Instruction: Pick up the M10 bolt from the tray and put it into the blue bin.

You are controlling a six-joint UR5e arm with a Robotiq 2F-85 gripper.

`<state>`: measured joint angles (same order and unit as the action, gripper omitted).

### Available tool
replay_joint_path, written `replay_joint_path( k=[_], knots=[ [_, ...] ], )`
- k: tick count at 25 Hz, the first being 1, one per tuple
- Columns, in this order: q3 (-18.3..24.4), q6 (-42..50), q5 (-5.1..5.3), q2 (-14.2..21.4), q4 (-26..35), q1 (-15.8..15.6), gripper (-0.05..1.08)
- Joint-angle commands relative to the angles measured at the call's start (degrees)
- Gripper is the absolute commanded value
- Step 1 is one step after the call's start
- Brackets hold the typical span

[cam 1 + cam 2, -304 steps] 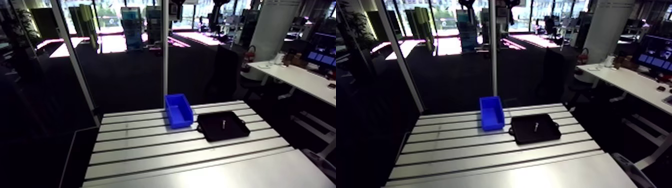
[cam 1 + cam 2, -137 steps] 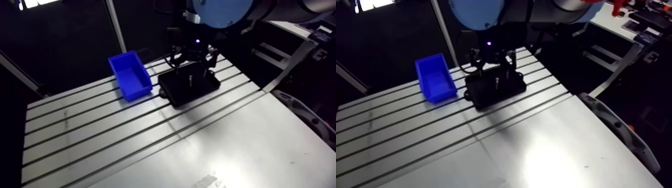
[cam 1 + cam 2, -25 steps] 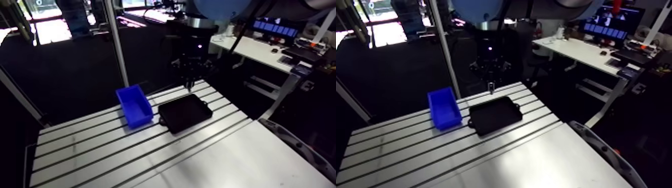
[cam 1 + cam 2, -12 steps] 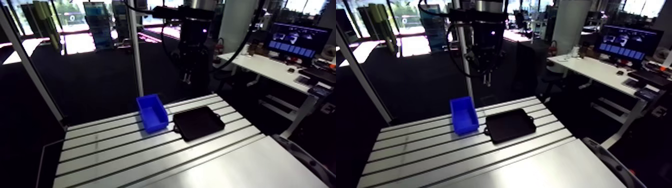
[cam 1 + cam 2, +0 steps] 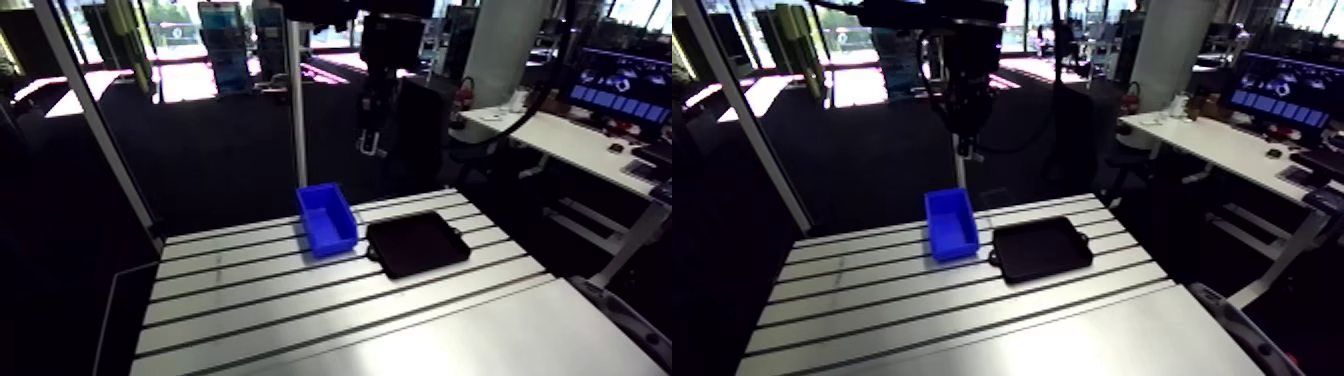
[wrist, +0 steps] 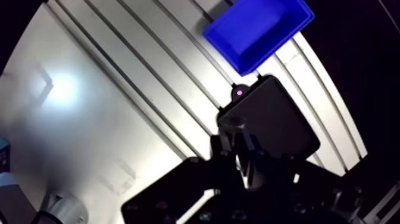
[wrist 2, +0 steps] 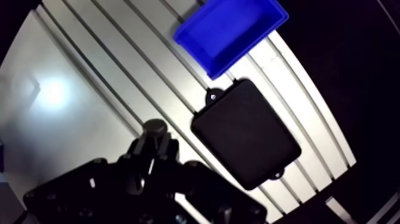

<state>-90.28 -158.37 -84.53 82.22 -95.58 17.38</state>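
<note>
The gripper (image 6: 237, 136) hangs high above the table, shut on the M10 bolt (image 6: 234, 121), whose round dark head sticks out past the fingertips. Far below, the black tray (image 7: 247, 140) lies with nothing on it. Just beyond the tray's short end, the blue bin (image 7: 229, 30) sits open with nothing showing inside. In the arm view the gripper (image 5: 370, 140) is well above the table, roughly over the gap between the blue bin (image 5: 327, 218) and the tray (image 5: 418, 243).
The slotted aluminium table (image 5: 300, 300) stretches toward the near side, with a smooth plate section (image 5: 480, 345) at the front. An upright metal post (image 5: 297, 110) rises just behind the bin.
The gripper has climbed higher with the bolt held in it and has drifted from over the tray toward the bin side. The arm camera has shifted too.
</note>
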Motion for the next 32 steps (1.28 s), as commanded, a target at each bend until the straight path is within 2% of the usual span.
replay_joint_path(
  k=[1,6,8,10,11,20,32],
  knots=[
    [0.4,-13.0,-0.42,-0.9,-0.4,-1.0,1.03],
    [2.5,-17.7,-0.68,-4.0,-2.5,-3.9,1.04],
    [3.2,-19.1,-2.62,-5.5,-3.3,-5.5,1.05],
    [4.4,-19.7,-5.69,-7.2,-4.9,-7.5,1.05],
    [4.8,-19.7,-6.48,-8.0,-5.5,-8.2,1.05],
    [6.0,-19.8,-10.79,-12.3,-9.8,-9.3,1.04],
    [5.9,-19.3,-10.44,-17.1,-11.6,-9.6,1.03]
  ],
)
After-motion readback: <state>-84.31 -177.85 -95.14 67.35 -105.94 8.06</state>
